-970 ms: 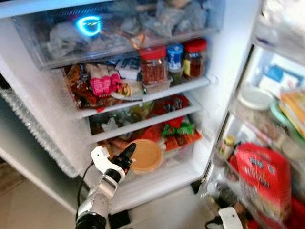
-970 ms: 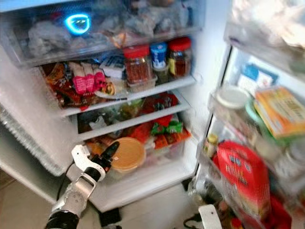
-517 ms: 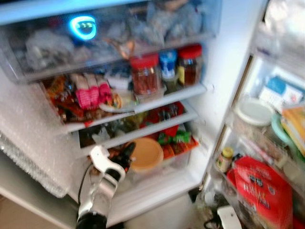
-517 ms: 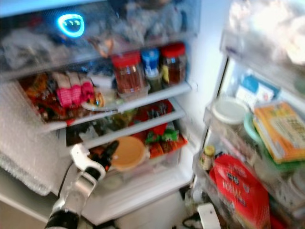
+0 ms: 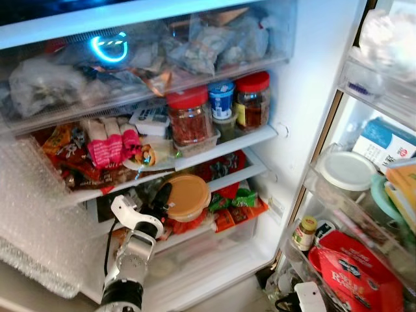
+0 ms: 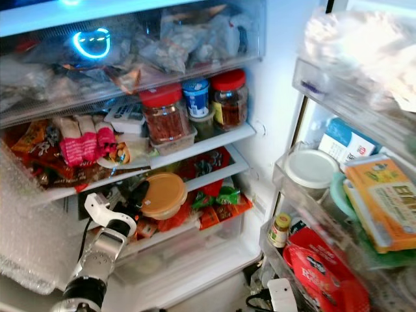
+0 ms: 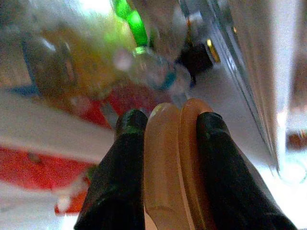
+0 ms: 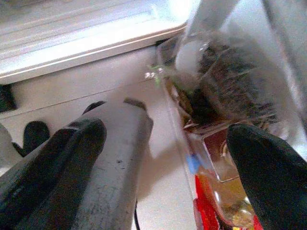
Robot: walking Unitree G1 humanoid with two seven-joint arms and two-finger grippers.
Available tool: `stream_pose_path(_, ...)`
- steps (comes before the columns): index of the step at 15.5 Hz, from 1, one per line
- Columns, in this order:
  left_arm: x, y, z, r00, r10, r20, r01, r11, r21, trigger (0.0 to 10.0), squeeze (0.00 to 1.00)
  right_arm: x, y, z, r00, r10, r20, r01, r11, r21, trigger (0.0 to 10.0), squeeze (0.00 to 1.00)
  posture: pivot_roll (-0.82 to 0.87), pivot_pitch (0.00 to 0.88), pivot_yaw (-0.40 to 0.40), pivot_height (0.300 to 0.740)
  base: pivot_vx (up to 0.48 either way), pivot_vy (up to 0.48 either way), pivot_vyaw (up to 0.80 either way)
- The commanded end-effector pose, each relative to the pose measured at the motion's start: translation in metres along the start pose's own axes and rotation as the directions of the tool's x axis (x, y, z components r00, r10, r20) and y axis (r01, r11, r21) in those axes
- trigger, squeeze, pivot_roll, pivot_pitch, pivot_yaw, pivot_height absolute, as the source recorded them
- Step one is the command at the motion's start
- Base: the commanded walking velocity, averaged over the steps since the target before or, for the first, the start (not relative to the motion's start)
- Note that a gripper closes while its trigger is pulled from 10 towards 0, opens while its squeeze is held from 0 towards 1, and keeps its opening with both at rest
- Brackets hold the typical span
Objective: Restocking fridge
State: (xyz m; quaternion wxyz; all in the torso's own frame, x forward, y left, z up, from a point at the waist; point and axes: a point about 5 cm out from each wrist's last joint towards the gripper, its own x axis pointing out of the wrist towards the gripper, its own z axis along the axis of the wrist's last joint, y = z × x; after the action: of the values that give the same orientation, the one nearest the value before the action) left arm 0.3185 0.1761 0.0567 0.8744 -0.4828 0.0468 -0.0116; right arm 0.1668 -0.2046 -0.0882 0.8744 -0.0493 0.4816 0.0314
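One tub [image 5: 187, 197] being held clamped in left pincer [image 5: 164, 198], raised since a second ago from fridge's bottom level up to shelf [image 5: 257, 170] edge; insertion being judged next. Right pincer [image 8: 163, 158] being kept apart, idle.

The fridge [image 5: 312, 97] is crowded on every level but the lowest. The top drawer [image 5: 149, 55] is packed with bags. The shelf [image 5: 221, 144] below is blocked at the front by three jars [image 5: 218, 110] and, to the left, by packets [image 5: 97, 149]. The narrow slot beneath is fronted by the left gripper [image 5: 162, 198] clamped on an orange tub [image 5: 187, 197], with red and green packets [image 5: 237, 201] just beside it. Open room is seen along the fridge's right inner wall and above the lowest drawer [image 5: 208, 250]. The door bins [image 5: 354, 188] on the right are filled. The right gripper [image 8: 163, 158] is spread wide near the floor [image 8: 96, 96].
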Motion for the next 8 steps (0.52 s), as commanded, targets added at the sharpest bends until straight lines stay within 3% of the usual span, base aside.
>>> stream_pose_path(1, -0.001, 0.010, 0.014, 0.997, 0.051, 0.053, -0.052, 0.999, 0.008, 10.0, 0.00, -0.001, -0.001, -0.007, 1.000, -0.002, -0.028, 0.002, 1.000, -0.023, 10.0, 0.00, -0.14, 0.000, 0.035, 0.656, 0.255, 0.000, 0.00)
stream_pose_path(4, 0.000, 0.014, 0.017, 0.994, 0.079, 0.069, -0.080, 0.997, 0.017, 10.0, 0.00, -0.001, -0.001, -0.007, 1.000, 0.000, -0.027, 0.000, 1.000, -0.023, 10.0, 0.00, -0.15, 0.000, 0.034, 0.656, 0.245, 0.000, 0.00)
stream_pose_path(7, -0.001, 0.026, 0.028, 0.971, 0.191, 0.142, -0.201, 0.978, 0.062, 10.0, 0.00, -0.001, -0.001, -0.006, 1.000, 0.001, -0.024, -0.002, 1.000, -0.020, 10.0, 0.00, -0.16, 0.000, 0.026, 0.656, 0.000, 0.000, 0.00)
stream_pose_path(8, -0.001, 0.032, 0.034, 0.958, 0.229, 0.173, -0.238, 0.971, 0.031, 10.0, 0.00, -0.001, -0.001, -0.006, 1.000, 0.004, -0.023, -0.004, 1.000, -0.024, 10.0, 0.00, -0.16, 0.000, 0.024, 0.656, 0.000, 0.000, 0.00)
